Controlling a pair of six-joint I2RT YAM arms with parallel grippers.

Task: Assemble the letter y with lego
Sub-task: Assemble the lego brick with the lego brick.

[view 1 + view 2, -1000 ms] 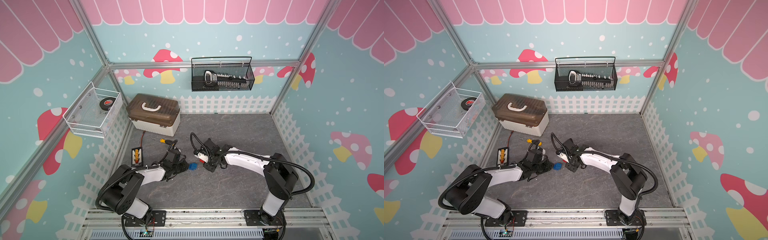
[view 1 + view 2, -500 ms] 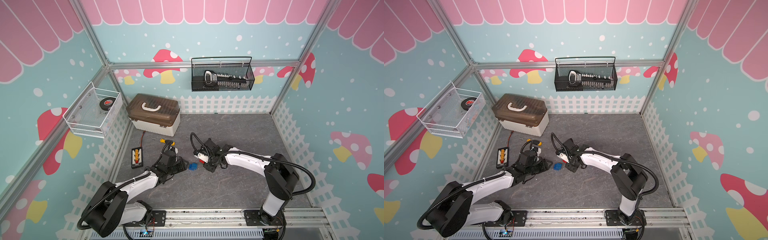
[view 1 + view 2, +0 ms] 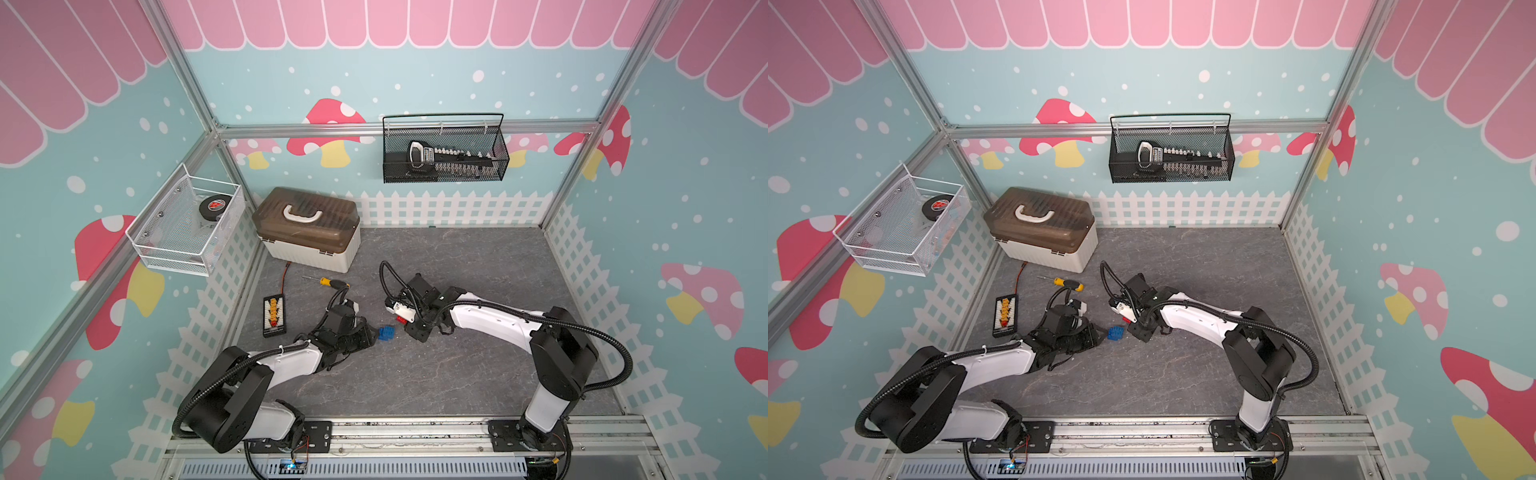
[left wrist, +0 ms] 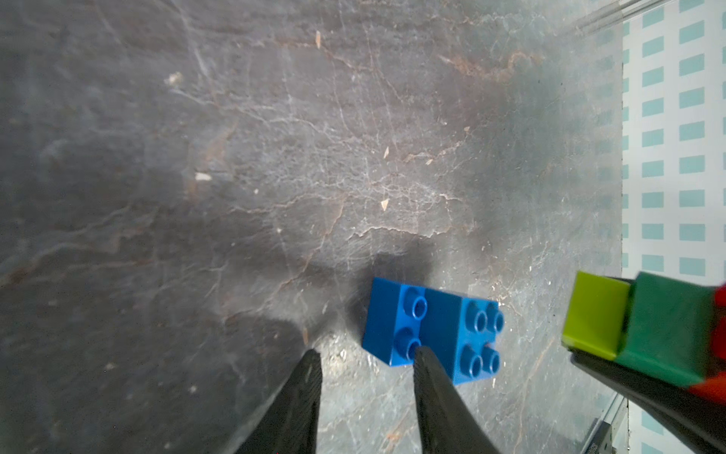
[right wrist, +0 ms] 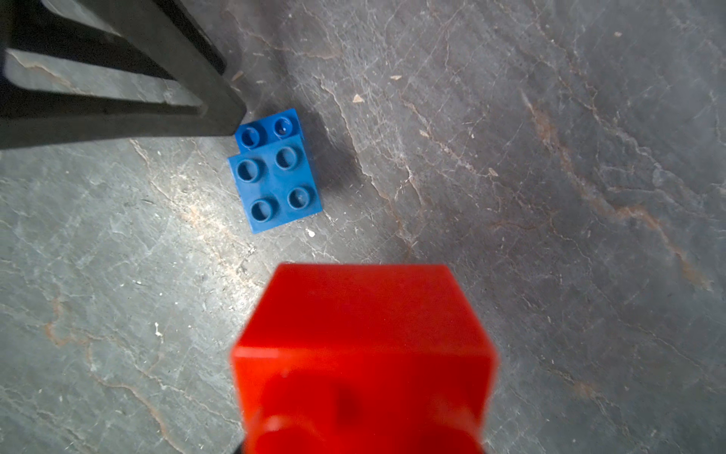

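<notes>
- Blue brick pair [image 3: 386, 332]: two glossy square four-stud bricks, clicked together at a half-brick offset, so two studs of the lower one show. It lies studs-up on the grey mat [image 4: 235, 157], which is veined like slate with pale specks. In a top view it sits between the two grippers.
- Left gripper [image 4: 366, 355]: tapered matte-black fingers spread, bare mat between them, nothing held. One tip sits at the stepped end of the blue pair; I cannot tell whether it touches.
- Right gripper [image 3: 417, 330]: pinching the red-green-lime assembly [image 4: 664, 338], a smooth lime square and a dark-green block with red at the far end, joined in a row. The assembly is just beside the blue pair and apart from it.
- Right wrist view: a blurred red brick [image 5: 363, 346] fills the foreground and hides the fingers.
</notes>
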